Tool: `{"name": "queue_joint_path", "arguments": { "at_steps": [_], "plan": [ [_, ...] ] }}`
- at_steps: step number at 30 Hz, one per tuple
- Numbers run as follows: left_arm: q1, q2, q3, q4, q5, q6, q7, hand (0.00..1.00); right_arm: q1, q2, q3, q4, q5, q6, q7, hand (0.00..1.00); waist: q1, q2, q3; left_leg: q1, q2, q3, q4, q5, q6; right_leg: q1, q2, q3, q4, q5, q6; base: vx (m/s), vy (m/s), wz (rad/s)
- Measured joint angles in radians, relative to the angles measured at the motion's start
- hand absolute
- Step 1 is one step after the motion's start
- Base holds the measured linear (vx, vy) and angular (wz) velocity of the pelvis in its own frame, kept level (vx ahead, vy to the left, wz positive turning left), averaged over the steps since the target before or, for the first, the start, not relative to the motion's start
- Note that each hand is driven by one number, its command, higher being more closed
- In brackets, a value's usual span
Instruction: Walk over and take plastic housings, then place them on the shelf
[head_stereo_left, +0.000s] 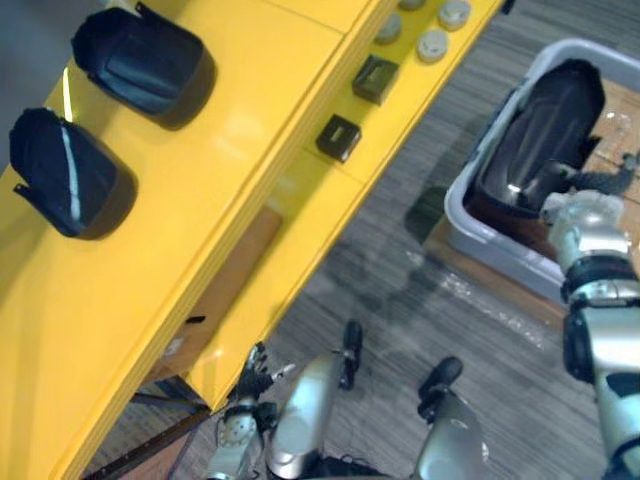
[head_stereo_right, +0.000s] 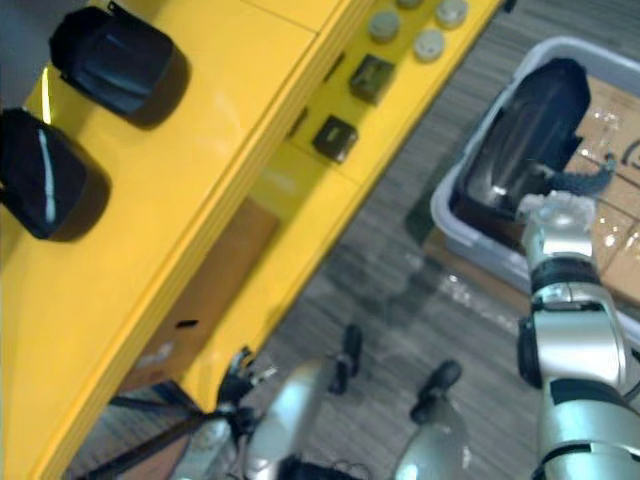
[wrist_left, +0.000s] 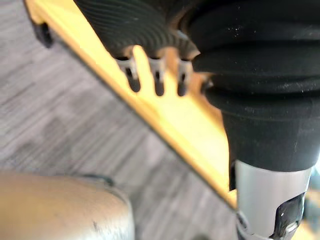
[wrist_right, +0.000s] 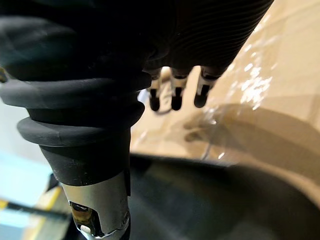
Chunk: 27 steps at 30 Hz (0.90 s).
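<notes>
Plastic housing (head_stereo_left: 540, 135), black & glossy, lies in grey bin (head_stereo_left: 478, 238) at robot's right. Two others are already on the yellow shelf (head_stereo_left: 250, 130): upper housing (head_stereo_left: 140, 65) and lower housing (head_stereo_left: 65, 175), side by side, apart.

Right hand (head_stereo_left: 585, 215) is over the binned housing's near end, fingers straight & loose, holding nothing; can't tell if tips touch it. Left hand (head_stereo_left: 255, 378) hangs low by shelf's edge, fingers spread, empty.

Risks, imo: shell is curved & slick, so a shallow grip could let it slide out. It fills only the left part of the bin, so it may catch the rim on lift & drag the bin w/ it. Left hand is close to the shelf edge and could knock it on the turn.

Surface/room: grey striped carpet floor (head_stereo_left: 400, 290). Shelf top is smooth & shiny. Its lower ledge carries small black boxes (head_stereo_left: 375, 78) and round grey caps (head_stereo_left: 433, 43).
</notes>
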Motion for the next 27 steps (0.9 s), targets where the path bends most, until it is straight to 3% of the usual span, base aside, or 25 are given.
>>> {"name": "queue_joint_path", "arguments": {
  "at_steps": [3, 6, 7, 13, 17, 19, 24, 27],
  "plan": [
    [0.000, 0.001, -0.007, 0.003, -0.031, -0.002, -0.004, 0.00, -0.010, -0.009, 0.000, 0.004, -0.003, 0.021, -0.082, 0.00, 0.003, 0.001, -0.001, -0.009, -0.002, -0.009, 0.010, 0.000, 0.000, -0.008, -0.007, -0.008, 0.022, -0.016, -0.003, 0.00, 0.002, 0.11],
    [-0.002, 0.006, -0.012, 0.000, -0.034, -0.004, -0.017, 0.00, -0.010, -0.035, -0.002, 0.005, -0.003, 0.045, -0.101, 0.00, 0.010, 0.004, -0.003, -0.033, -0.002, -0.025, 0.030, -0.003, -0.004, -0.027, -0.013, -0.014, 0.050, -0.036, -0.008, -0.03, 0.004, 0.14],
    [-0.002, 0.005, -0.015, 0.001, -0.043, -0.004, -0.017, 0.00, -0.010, -0.035, -0.001, 0.012, -0.003, 0.048, -0.100, 1.00, 0.016, 0.006, -0.004, -0.034, -0.001, -0.024, 0.032, -0.003, -0.004, -0.032, -0.014, -0.013, 0.058, -0.040, -0.012, -0.05, -0.003, -0.02],
    [-0.003, 0.006, -0.039, 0.017, -0.074, 0.003, -0.016, 0.00, -0.009, -0.093, 0.003, 0.034, -0.025, 0.158, 0.028, 1.00, 0.025, 0.029, -0.020, -0.052, 0.003, -0.030, 0.056, -0.010, -0.009, -0.044, -0.016, -0.016, 0.081, -0.061, -0.020, -0.04, 0.010, 0.01],
    [-0.003, 0.012, -0.046, 0.027, -0.100, 0.002, -0.017, 0.00, -0.006, -0.184, 0.034, 0.052, -0.173, 0.235, 0.249, 1.00, 0.028, 0.034, -0.024, -0.070, 0.007, -0.031, 0.066, -0.013, -0.011, -0.061, -0.017, -0.015, 0.094, -0.065, -0.023, -0.01, 0.007, 0.00],
    [-0.003, 0.014, -0.047, 0.029, -0.100, 0.002, -0.017, 0.00, -0.007, -0.196, 0.047, 0.060, -0.231, 0.263, 0.307, 1.00, 0.031, 0.036, -0.025, -0.070, 0.010, -0.031, 0.067, -0.014, -0.013, -0.060, -0.014, -0.017, 0.095, -0.067, -0.024, 0.00, 0.000, 0.00],
    [-0.003, 0.016, -0.060, 0.031, -0.101, 0.004, -0.018, 0.00, -0.003, -0.206, 0.049, 0.117, -0.360, 0.316, 0.400, 1.00, 0.051, 0.048, -0.033, -0.081, 0.015, -0.052, 0.077, -0.019, -0.021, -0.058, -0.010, -0.041, 0.106, -0.082, -0.030, 0.01, -0.008, 0.09],
    [-0.005, 0.018, -0.064, 0.030, -0.101, 0.003, -0.017, 0.00, 0.015, -0.202, 0.050, 0.123, -0.466, 0.333, 0.407, 1.00, 0.064, 0.049, -0.035, -0.093, 0.017, -0.060, 0.086, -0.020, -0.022, -0.065, -0.010, -0.046, 0.118, -0.091, -0.028, 0.00, 0.000, 0.09]
  ]
}}
